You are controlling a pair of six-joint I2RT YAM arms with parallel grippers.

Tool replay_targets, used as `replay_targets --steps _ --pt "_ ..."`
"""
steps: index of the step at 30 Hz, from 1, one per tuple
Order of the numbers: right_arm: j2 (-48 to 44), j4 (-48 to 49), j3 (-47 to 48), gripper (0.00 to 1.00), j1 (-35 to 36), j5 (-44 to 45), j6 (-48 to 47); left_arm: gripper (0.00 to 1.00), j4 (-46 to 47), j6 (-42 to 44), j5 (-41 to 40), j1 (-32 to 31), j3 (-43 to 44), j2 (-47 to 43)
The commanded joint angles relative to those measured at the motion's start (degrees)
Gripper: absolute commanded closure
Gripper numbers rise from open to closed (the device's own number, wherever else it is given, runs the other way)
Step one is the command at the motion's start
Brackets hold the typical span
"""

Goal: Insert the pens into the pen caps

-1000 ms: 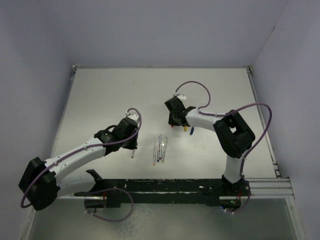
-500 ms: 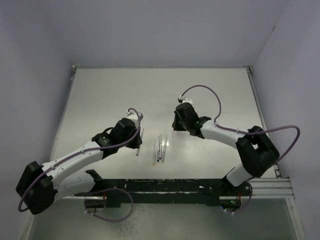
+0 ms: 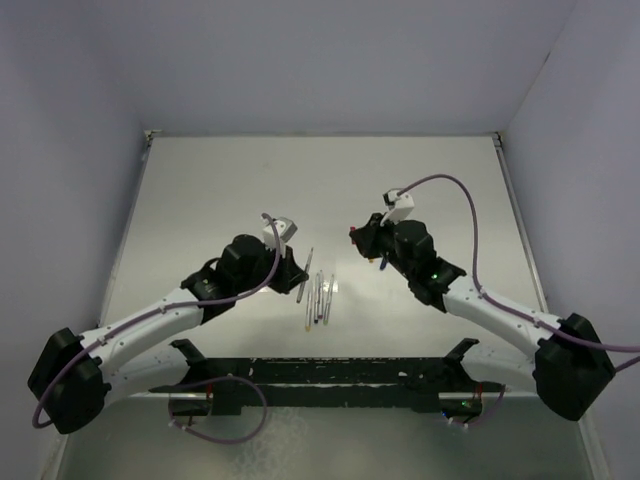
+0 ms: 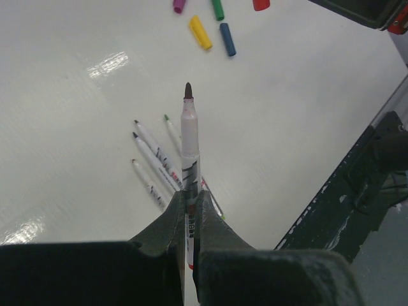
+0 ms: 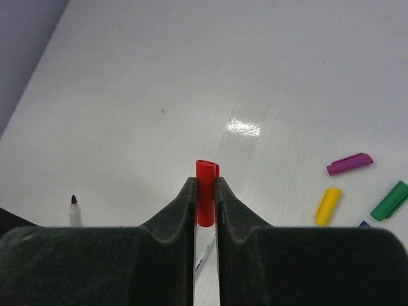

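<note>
Above the middle of the white table (image 3: 220,190), the left arm (image 3: 150,320) reaches in from the near-left corner, stretched low and long. The right arm (image 3: 490,310) mirrors it from the near-right corner, so the two wrists face each other across a gap.

The left gripper (image 3: 297,275) has its fingers pinched tight on a pen (image 3: 303,274), gripping the barrel near its middle. In the left wrist view the dark tip points away from the camera. The right gripper (image 3: 362,238) has its fingers closed almost together on a red cap (image 5: 206,194), which stands up from between them.

Four loose pens (image 3: 318,297) lie side by side on the table between the arms, nearer the left gripper. The other caps lie scattered near the right gripper.

The held pen's barrel carries dark printed marks and a band of blocks, seen only in the left wrist view and too small to read.

That view also shows the loose pens fanned out beneath the held one, with the yellow cap (image 4: 200,32) and blue cap (image 4: 227,39) just beside each other beyond. The green cap (image 4: 218,9) and purple cap (image 4: 179,5) are cut off at the top edge.

The right wrist view shows the red cap's open end and, at far left, the held pen's tip. From overhead the caps are mere specks.
</note>
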Motion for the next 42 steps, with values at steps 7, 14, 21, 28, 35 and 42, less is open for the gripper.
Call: replay_targets --steps 7,14,21,28,35,42 --pt "-11.2 23.0 -8.7 1.00 0.2 -2.8 -3.7 1.00 26.6 -7.3 13.4 -2.9 -3.7 1.0" --pt "-13.7 36.2 -12.8 1.00 0.2 -6.2 -0.9 1.00 37.6 -11.4 12.0 -6.8 -2.7 5.2" --pt "-17.4 37.4 -13.4 1.00 0.2 -8.1 1.0 1.00 36.4 -11.6 10.4 -7.3 -0.7 5.5" --pt "-18.2 39.2 -15.1 1.00 0.2 -10.2 3.7 1.00 38.7 -12.5 9.5 -7.5 -1.1 5.5" --pt "-16.1 41.4 -15.4 1.00 0.2 -11.5 5.7 1.00 41.0 -12.9 11.0 -7.5 -0.7 6.9" --pt "-15.2 42.4 -14.9 1.00 0.2 -12.3 6.8 1.00 40.9 -12.6 11.4 -7.5 -0.7 7.8"
